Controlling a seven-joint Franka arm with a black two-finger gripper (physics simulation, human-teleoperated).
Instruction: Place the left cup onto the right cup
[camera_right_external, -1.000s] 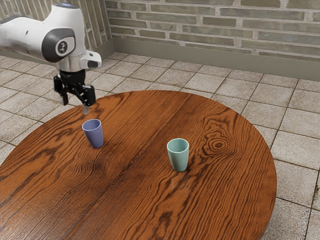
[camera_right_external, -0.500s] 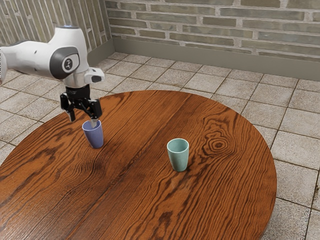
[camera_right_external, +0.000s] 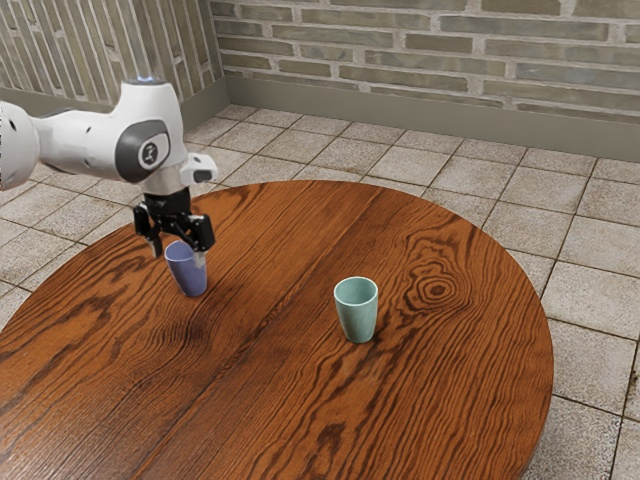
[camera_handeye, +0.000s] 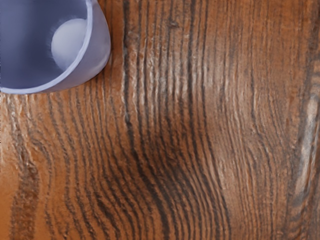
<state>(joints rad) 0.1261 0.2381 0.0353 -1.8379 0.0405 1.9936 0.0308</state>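
Note:
The blue-purple cup (camera_right_external: 188, 277) stands upright on the round wooden table (camera_right_external: 300, 400), toward the exterior view's left. My gripper (camera_right_external: 180, 246) is right at its rim, open, with one finger outside the cup on the exterior view's left and the other at the rim's far side. In the wrist view the blue cup (camera_handeye: 50, 45) shows its open mouth and pale bottom close under my hand. The teal cup (camera_right_external: 356, 309) stands upright near the table's middle, well off to the exterior view's right.
Bare wood grain (camera_handeye: 200, 150) lies beside the blue cup. The table's edge runs behind my arm, with a tiled floor (camera_right_external: 500, 170) and a brick wall (camera_right_external: 450, 50) beyond.
My arm has come down and moved toward the exterior view's right, from above and behind the blue cup to its rim. Neither cup has moved.

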